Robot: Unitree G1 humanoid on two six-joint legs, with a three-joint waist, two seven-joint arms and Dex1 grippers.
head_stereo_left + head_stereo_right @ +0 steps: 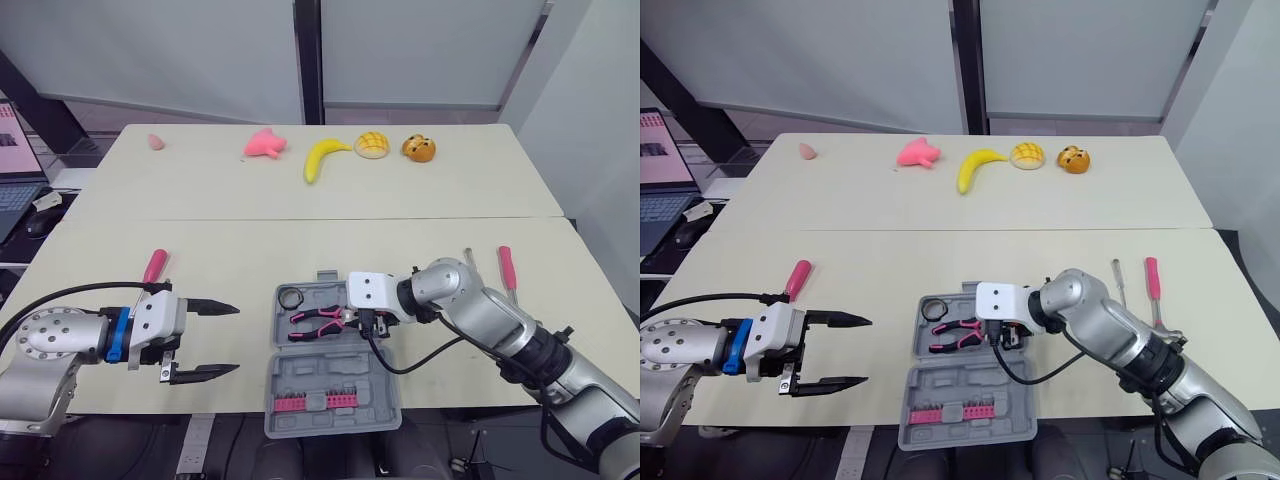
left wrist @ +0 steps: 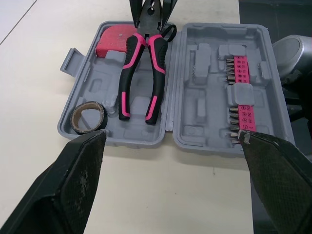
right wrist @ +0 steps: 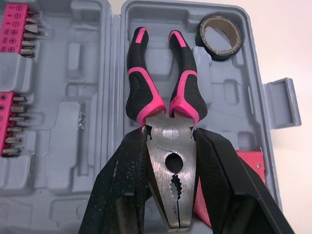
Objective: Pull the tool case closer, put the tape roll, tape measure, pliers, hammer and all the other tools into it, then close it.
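Between the fingers of the right gripper [image 3: 170, 141], clamped, sits the steel head of the pliers [image 3: 140, 92], handles in the open tool case [image 3: 73, 146]. Past the handles lies the tape roll [image 3: 204, 43]; under one finger, a half-hidden pink tape measure [image 3: 251, 163]. The left gripper [image 1: 235, 339] gapes wide, empty, beside the case.

Grey tool case [image 2: 195, 117], pink-and-black pliers [image 2: 139, 73], black tape roll [image 2: 88, 118], pink bit strips [image 2: 241, 83], possibly red tape measure [image 2: 111, 45].

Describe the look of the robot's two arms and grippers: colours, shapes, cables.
Both arms are silver metal. The left arm ends in a round housing with bolt holes and a blue ring; the right arm has rounded segments and a black joint. The left gripper and right gripper each have a white block body and two tapered black fingers. Black cables run along both arms.
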